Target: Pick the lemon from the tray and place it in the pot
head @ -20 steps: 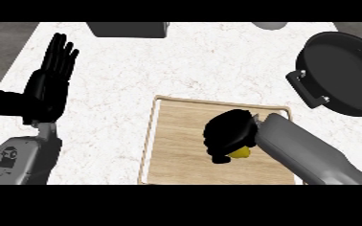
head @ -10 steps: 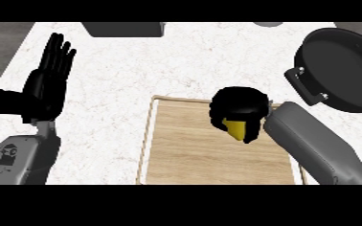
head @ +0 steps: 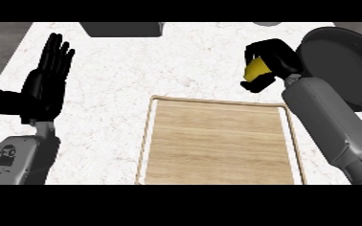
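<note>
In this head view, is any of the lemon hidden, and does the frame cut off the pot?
Head view: the right hand curls round the lemon, so only a yellow patch shows between black fingers; the pot runs off the right edge; the wooden tray runs off the bottom edge, evenly lit.

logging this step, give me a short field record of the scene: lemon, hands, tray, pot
lemon: yellow, held off the tray, beside the pot
right hand: curled round the lemon, above the counter
left hand: open, fingers up, resting at the view's left
tray: wooden, nothing on it
pot: dark, at the right edge, lemon not yet inside
</note>
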Controlling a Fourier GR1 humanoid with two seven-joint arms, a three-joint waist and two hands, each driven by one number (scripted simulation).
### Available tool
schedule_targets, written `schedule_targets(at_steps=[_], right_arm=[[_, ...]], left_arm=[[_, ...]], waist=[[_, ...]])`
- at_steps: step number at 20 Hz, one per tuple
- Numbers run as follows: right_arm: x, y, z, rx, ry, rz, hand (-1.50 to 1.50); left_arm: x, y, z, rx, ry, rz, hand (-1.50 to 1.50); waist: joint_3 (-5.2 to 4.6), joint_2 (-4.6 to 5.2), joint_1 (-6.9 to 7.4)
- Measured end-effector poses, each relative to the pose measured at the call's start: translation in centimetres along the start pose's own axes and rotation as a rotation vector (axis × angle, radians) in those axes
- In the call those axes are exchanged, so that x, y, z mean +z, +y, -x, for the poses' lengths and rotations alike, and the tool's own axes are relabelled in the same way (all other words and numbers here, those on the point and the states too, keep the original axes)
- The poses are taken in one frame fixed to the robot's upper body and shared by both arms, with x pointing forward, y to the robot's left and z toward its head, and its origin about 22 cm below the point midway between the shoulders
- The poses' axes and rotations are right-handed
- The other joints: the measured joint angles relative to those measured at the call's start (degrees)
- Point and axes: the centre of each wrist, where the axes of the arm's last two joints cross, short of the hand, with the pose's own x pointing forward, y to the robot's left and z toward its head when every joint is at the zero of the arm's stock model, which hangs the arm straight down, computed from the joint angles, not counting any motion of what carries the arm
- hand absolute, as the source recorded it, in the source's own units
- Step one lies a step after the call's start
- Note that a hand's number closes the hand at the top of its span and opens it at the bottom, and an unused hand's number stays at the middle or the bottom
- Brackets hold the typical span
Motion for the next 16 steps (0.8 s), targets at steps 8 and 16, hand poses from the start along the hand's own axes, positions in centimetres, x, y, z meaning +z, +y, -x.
schedule_targets(at_steps=[8, 16], right_arm=[[-3.3, -7.0, 0.0, 0.053, 0.613, 0.453, 1.50], [-6.0, -10.9, -2.3, 0.214, 0.991, 0.750, 1.50]], left_arm=[[-0.2, -0.9, -0.2, 0.003, -0.003, 0.041, 0.00], [-0.4, -1.3, -0.3, 0.008, -0.003, 0.052, 0.00]], waist=[[-0.21, -0.07, 2.58], [0.04, -0.05, 2.98]])
